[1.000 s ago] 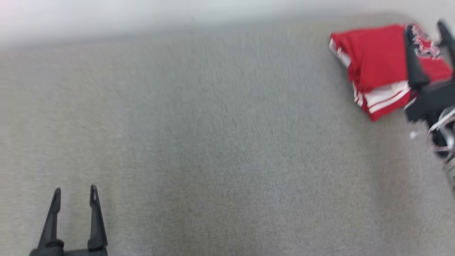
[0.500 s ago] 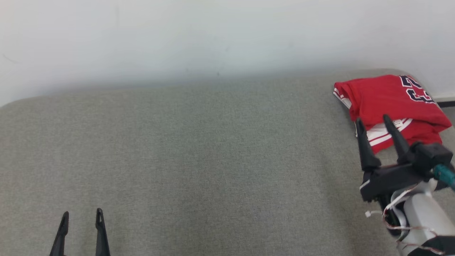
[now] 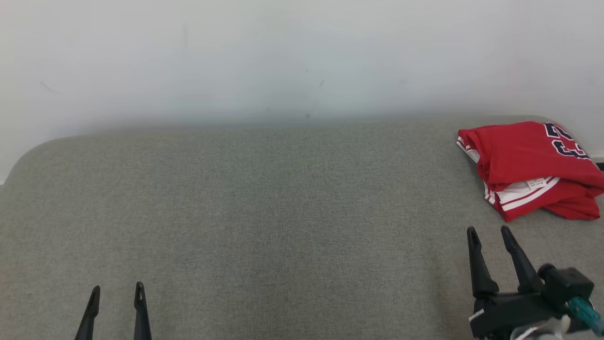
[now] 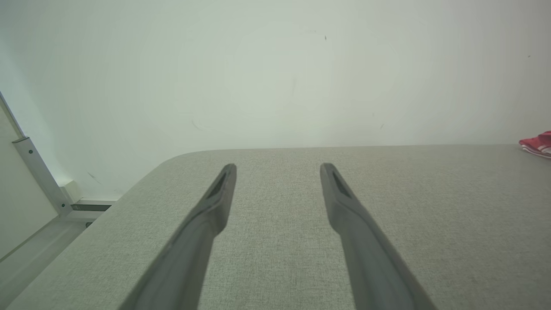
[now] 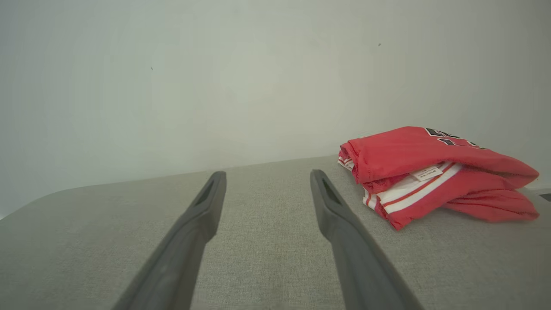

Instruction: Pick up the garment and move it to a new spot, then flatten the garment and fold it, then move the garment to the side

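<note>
The garment [image 3: 531, 165] is a red jersey with white stripes and dark numbers, lying folded at the far right corner of the grey padded table [image 3: 283, 212]. The right wrist view has the garment [image 5: 430, 172] ahead and to the right, and the left wrist view catches a sliver of the garment [image 4: 538, 144] at its right edge. My right gripper [image 3: 489, 232] is open with nothing between its fingers, a short way in front of the jersey and apart from it. My left gripper [image 3: 116, 288] is open at the lower left, over bare cloth.
A pale wall [image 3: 283, 61] runs just behind the table's far edge. The table's far left corner [image 3: 33, 151] is rounded. A metal frame post [image 4: 38, 176] and floor lie off the table's left side.
The camera has tilted up, so more wall shows. My right gripper has drawn back from over the garment to the near side of it, empty. The folded garment stays where it lay.
</note>
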